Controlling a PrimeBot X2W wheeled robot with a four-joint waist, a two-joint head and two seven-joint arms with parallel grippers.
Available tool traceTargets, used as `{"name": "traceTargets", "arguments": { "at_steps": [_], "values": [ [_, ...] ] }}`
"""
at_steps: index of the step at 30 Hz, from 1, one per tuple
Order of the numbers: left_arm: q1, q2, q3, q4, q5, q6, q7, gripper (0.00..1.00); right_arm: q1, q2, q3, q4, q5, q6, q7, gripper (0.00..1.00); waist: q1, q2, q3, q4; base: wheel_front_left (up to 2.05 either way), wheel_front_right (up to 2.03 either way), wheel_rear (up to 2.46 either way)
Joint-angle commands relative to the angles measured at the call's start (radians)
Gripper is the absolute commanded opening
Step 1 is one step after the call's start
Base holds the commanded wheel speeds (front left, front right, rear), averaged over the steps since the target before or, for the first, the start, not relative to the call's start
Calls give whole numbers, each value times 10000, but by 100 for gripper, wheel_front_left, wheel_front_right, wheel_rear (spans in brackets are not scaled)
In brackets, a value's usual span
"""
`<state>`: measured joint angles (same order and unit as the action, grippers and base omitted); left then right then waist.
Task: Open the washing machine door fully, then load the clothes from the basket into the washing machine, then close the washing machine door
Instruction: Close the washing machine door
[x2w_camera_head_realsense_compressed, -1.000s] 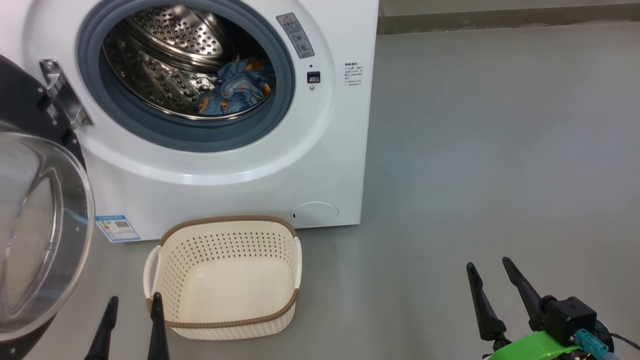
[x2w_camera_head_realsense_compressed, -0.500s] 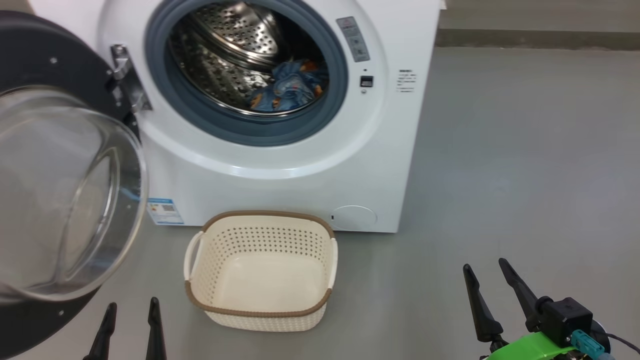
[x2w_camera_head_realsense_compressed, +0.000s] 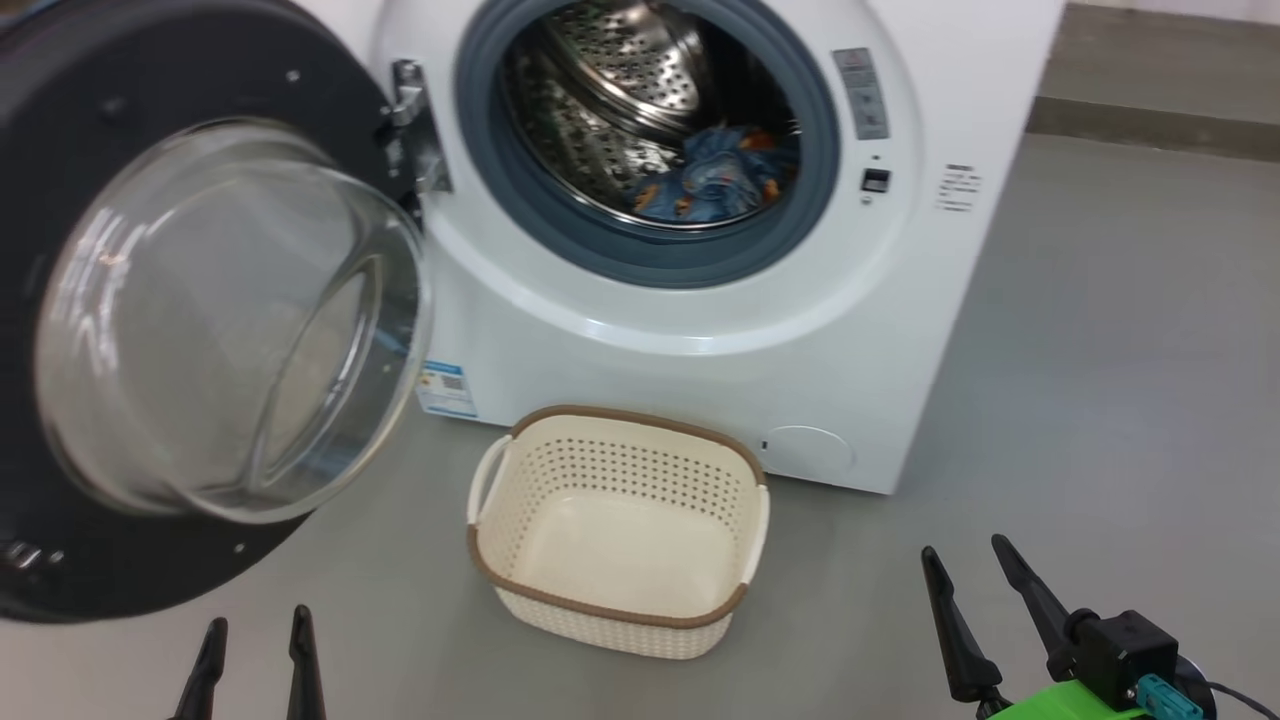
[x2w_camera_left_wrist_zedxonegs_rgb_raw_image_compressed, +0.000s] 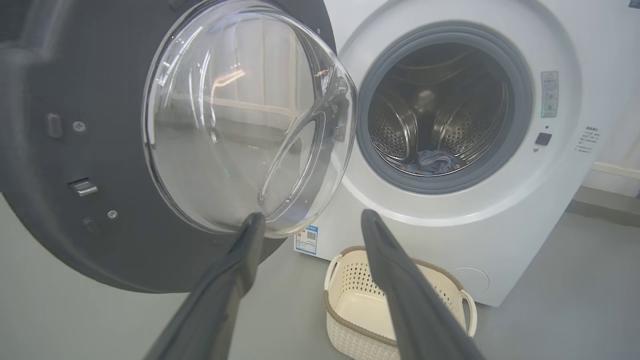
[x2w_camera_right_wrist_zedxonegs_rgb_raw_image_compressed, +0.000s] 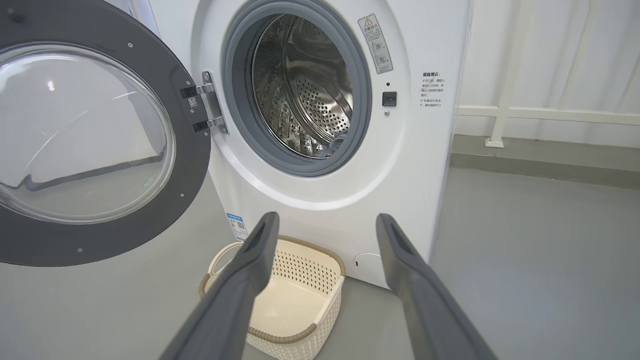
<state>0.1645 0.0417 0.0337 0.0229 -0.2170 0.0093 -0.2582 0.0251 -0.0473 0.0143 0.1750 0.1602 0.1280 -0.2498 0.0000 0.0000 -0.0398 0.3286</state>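
Step in hand: loading looks done, closing is what's left
- basket (x2w_camera_head_realsense_compressed: 600, 470) bare inside, on the floor (x2w_camera_head_realsense_compressed: 1100, 400) just in front of the washer (x2w_camera_head_realsense_compressed: 700, 350), at 6 o'clock of its opening
- clothes (x2w_camera_head_realsense_compressed: 715, 180) bundled low in the drum (x2w_camera_head_realsense_compressed: 610, 90), toward its 4 o'clock side, with nothing seen trailing over the lip
- door (x2w_camera_head_realsense_compressed: 215, 310) swung wide to 9 o'clock off its hinge (x2w_camera_head_realsense_compressed: 415, 130), bowl (x2w_camera_left_wrist_zedxonegs_rgb_raw_image_compressed: 240, 125) bulging toward the robot

Next move, my read: swing the door from 9 o'clock round onto the opening and press until it latches. That calls for a tool on the black ring at the free edge, far from the hinge. The bowl is slick and curved, a poor place to push. The left arm sits nearer. Whether the door's lower rim clears the basket, I cannot tell

Pose
- left tool (x2w_camera_head_realsense_compressed: 258, 618) at 7 o'clock in the head view, released and empty, fingers (x2w_camera_left_wrist_zedxonegs_rgb_raw_image_compressed: 220, 290) pointing to 12 at the door's lower rim. It is near the rim, but no contact is evident
- right tool (x2w_camera_head_realsense_compressed: 964, 548) at 5 o'clock, likewise released and empty, over bare floor, well apart from the washer. Its wrist view looks toward the basket and opening
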Motion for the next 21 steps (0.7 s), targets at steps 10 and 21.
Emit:
{"name": "traceTargets", "arguments": {
  "at_steps": [10, 21],
  "values": [
    [-98, 85, 452, -68, -105, 124, -36, 100, -167, -29, 303, -178, 85, 27, -120, 100, 0, 0, -33, 1661, 0, 0, 0],
    [-14, 85, 597, -352, -392, 476, -36, 100, -725, -29, 595, 49, -108, 27, -120, 100, 0, 0, 328, 1878, 0, 0, 0]
  ]
}}
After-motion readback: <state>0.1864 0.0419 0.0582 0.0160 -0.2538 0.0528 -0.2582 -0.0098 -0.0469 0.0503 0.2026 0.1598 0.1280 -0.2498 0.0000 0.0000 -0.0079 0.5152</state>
